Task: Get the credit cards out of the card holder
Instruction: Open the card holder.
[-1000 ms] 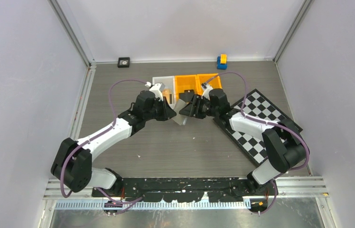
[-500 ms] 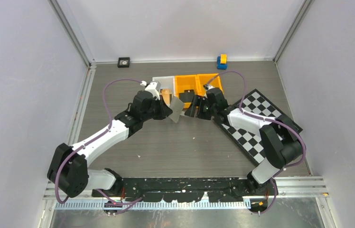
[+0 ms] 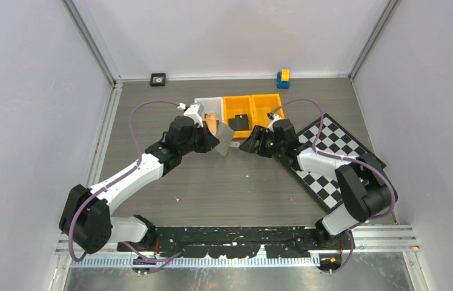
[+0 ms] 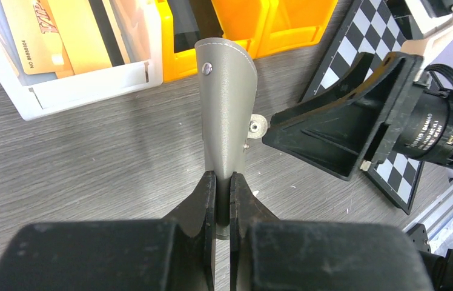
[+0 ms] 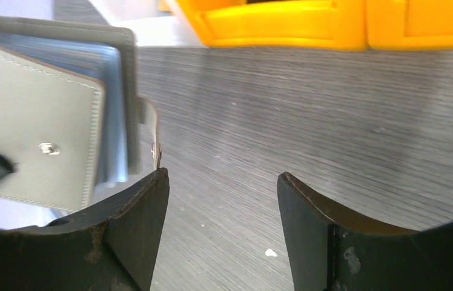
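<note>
My left gripper (image 3: 217,143) is shut on the lower edge of the grey card holder (image 3: 224,139) and holds it upright above the table; it also shows in the left wrist view (image 4: 227,103), gripper (image 4: 223,177). My right gripper (image 3: 248,145) is open and empty just right of the holder, seen open in the right wrist view (image 5: 223,179), where the holder (image 5: 42,139) shows pale blue-grey pockets. A black credit card (image 3: 240,123) lies in the middle orange bin. Gold and orange credit cards (image 4: 60,33) lie in the white bin (image 3: 208,104).
Two orange bins (image 3: 254,104) stand beside the white bin behind the grippers. A chessboard (image 3: 336,160) lies at the right under my right arm. A blue and yellow block (image 3: 283,77) and a small black square (image 3: 158,79) sit by the back wall.
My right gripper opened wider and drew back down beside the holder. My left gripper kept hold of the holder.
</note>
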Robot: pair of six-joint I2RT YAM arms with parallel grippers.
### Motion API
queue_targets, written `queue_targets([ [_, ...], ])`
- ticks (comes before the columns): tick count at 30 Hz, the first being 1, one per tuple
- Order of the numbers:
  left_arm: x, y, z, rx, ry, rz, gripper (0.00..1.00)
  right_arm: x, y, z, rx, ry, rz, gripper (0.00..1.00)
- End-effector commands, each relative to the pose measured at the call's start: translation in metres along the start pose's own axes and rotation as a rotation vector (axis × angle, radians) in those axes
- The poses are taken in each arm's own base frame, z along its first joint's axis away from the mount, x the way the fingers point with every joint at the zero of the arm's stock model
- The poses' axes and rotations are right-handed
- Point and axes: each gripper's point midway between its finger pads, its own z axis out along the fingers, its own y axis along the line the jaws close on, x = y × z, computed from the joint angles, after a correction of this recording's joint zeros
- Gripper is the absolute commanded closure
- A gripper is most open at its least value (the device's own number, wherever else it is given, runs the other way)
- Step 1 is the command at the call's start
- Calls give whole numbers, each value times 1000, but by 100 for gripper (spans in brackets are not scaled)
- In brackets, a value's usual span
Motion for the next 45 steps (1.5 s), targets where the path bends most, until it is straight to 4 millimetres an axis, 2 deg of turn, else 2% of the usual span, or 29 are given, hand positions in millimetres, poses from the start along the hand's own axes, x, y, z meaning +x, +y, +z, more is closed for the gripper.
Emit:
queue_targets([
  [1,-23,-13,-4,46,-62,-13,100,-32,52,-15,-235,-121,-27,29],
  [10,-23,-10,-2,56,-60,-44,100,-35,59,-24,-299,-160,-20,25],
  [13,-21,-12,-1,71,-49,-47,100,-33,58,-18,-291,-135,-13,19],
  [15,-19,-12,0,73,-40,-51,100,-30,58,-14,-298,-113,-9,19],
  [18,-19,-14,2,88,-36,-54,100,-27,56,-7,-295,-89,-3,35],
  [25,-18,-32,4,193,-35,-61,98,-28,47,0,-261,-96,-14,49],
  [27,-17,-33,6,199,-27,-62,98,-29,43,-1,-240,-106,-19,63],
  [30,-16,-28,9,177,-25,-54,96,-31,44,-3,-233,-116,-22,96],
  [32,-15,-17,11,125,-27,-53,85,-32,44,-5,-233,-120,-23,100],
  [34,-14,-5,15,67,-23,-55,57,-31,43,-6,-218,-112,-17,100],
  [36,-12,7,21,10,-11,-49,42,-30,39,-5,-188,-95,-16,100],
  [40,9,25,37,-60,93,-1,33,-26,31,-3,-128,-46,-16,100],
  [45,31,34,63,-86,229,19,22,-25,26,-2,-87,-20,-20,100],
])
